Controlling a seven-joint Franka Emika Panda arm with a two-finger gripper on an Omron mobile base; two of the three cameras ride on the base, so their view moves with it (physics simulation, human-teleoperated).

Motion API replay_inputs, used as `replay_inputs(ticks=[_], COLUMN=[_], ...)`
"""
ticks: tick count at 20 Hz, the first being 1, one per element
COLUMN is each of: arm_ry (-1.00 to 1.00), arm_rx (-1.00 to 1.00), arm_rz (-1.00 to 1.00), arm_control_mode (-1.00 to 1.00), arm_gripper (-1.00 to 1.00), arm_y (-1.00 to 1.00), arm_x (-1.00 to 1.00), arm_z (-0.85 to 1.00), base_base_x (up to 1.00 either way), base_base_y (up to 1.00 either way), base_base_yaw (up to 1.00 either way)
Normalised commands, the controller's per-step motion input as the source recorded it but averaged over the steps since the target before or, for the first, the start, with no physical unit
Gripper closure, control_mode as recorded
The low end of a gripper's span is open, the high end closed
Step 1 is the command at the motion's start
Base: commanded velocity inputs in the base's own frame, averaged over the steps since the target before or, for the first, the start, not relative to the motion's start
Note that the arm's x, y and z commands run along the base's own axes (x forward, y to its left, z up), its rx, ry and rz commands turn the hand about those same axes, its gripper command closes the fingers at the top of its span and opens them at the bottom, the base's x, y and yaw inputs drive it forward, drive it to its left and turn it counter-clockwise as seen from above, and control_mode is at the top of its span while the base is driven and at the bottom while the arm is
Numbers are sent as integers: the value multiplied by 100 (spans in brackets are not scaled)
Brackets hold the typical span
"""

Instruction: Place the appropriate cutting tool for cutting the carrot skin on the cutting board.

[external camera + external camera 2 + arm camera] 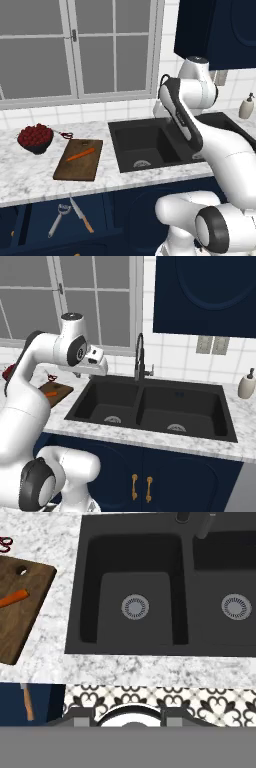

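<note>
The peeler (57, 218) sits down in the open drawer (30, 225) below the surface, right beside the orange-handled knife (81, 215) — easy to grab the wrong one. The carrot (81, 154) waits on the cutting board (79, 160). The tool (100, 365) hangs over the sink (145, 145), well apart; can't tell if it's open or closed, but it carries nothing.

We see bare marble counter (30, 175) around the cutting board (79, 161), whose surface lies free except for the carrot (80, 155). A bowl of red fruit (35, 138) and a small red-handled tool (64, 133) stand just behind it. The open drawer (65, 220) below (peeler (58, 219) beside knife (81, 215)) is reachable from above. The faucet (139, 356) rises behind the sink (150, 406).
</note>
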Motion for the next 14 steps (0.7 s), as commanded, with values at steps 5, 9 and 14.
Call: replay_inputs(ticks=[5, 9, 14], arm_ry=[-6, 0, 2], arm_rx=[0, -12, -18], arm_rz=[0, 0, 0], arm_control_mode=[-100, -100, -100], arm_gripper=[-100, -100, -100], arm_y=[7, 87, 100], arm_x=[-44, -83, -71], arm_z=[-1, -30, -39], base_base_x=[0, 0, 0], base_base_y=[0, 0, 0], base_base_yaw=[0, 0, 0])
